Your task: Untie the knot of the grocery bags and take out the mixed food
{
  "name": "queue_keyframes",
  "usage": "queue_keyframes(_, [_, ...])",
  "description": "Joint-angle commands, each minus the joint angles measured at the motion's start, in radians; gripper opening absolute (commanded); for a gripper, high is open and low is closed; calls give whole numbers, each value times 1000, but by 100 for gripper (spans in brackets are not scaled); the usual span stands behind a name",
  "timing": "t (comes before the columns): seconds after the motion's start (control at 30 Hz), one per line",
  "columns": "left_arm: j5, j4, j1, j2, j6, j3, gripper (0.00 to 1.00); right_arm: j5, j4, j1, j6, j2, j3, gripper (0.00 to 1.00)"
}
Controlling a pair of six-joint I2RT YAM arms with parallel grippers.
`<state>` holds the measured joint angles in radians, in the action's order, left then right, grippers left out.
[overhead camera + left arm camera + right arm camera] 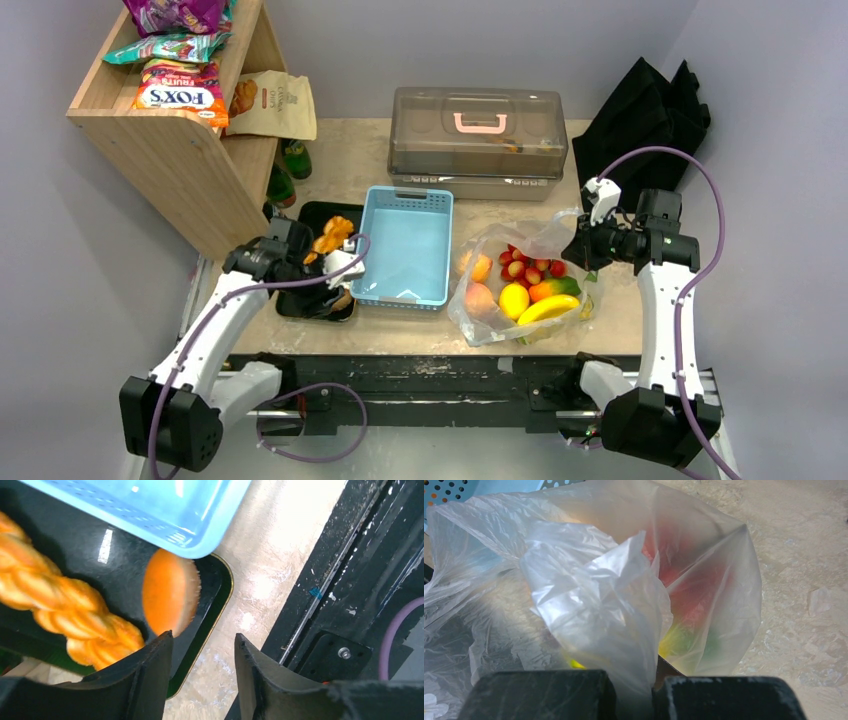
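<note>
Two arms busy: pinching the rim of the clear grocery bag [599,595] between the pressed-together fingers of the right gripper [654,682], holding the film up over the banana [548,308], mango [555,289], lemon [514,300], peaches [480,297] and red fruits [525,268] inside, right of the blue basket [150,505] on the table [620,310]. Hovering the left gripper [202,640], fingers spread and empty, over the black tray [115,555], near the tilting bun [170,597] and braided bread [60,600].
</note>
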<state>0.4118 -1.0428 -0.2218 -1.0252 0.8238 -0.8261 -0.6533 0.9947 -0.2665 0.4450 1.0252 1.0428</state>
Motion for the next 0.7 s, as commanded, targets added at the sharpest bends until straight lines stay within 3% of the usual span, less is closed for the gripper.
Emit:
queue_keyframes(0.0, [39,130,-22,20,76,79,43,-29,-10,3,-3,-14,5,0])
queue_keyframes(0.07, [27,135,-22,-14,137,96,35,-24,-4,4,3,-12,11,0])
queue_keyframes(0.17, [9,164,-22,-58,176,122,33,-18,-1,4,6,-13,14,0])
queue_keyframes(0.43, [-47,298,-21,-229,117,77,40,-8,5,4,13,-9,16,0])
queue_keyframes(0.67, [-53,336,-11,-316,90,-18,55,2,14,3,32,7,35,0])
